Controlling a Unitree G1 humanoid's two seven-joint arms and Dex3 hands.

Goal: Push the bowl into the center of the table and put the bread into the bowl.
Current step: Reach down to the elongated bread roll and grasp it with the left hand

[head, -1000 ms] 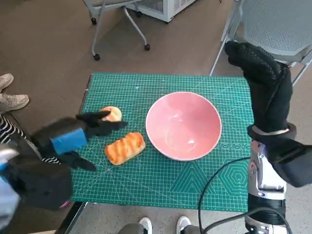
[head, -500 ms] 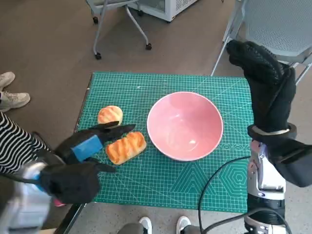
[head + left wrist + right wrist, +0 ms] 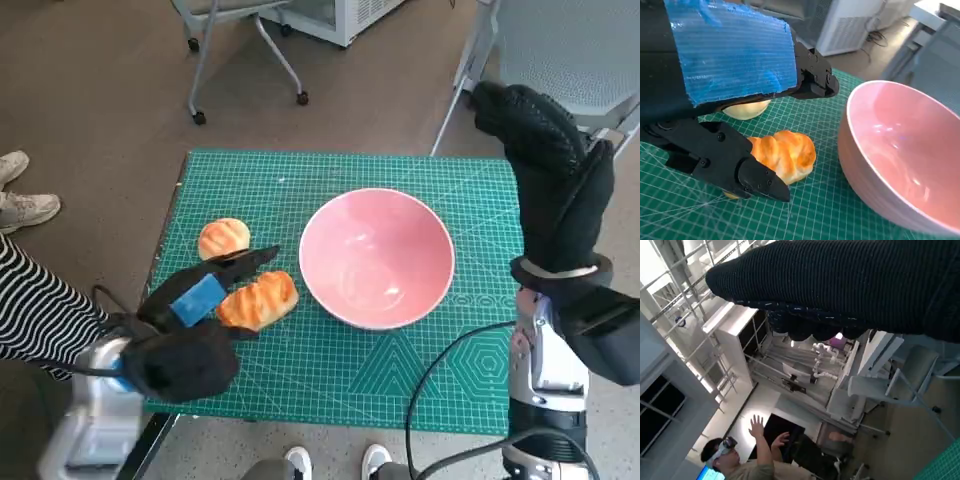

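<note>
A pink bowl (image 3: 377, 256) stands near the middle of the green cutting mat (image 3: 400, 385). An oblong striped bread (image 3: 259, 300) lies just left of it, and a small round bun (image 3: 223, 238) lies farther left. My left hand (image 3: 196, 300) hovers over the oblong bread with its fingers spread either side of it, holding nothing. In the left wrist view the fingers (image 3: 740, 165) frame the bread (image 3: 785, 154), with the bowl (image 3: 900, 155) beside it. My right hand (image 3: 545, 170) is raised upright above the table's right edge, holding nothing.
Chair legs on castors (image 3: 247, 60) stand beyond the table's far edge, another chair (image 3: 560, 50) at the far right. A person's shoes (image 3: 25, 200) and striped sleeve (image 3: 40, 315) are at the left. A black cable (image 3: 450, 370) loops over the mat's front right.
My left hand has moved right and toward the oblong bread, uncovering the round bun. The right hand stays raised, and the bowl and breads have not moved.
</note>
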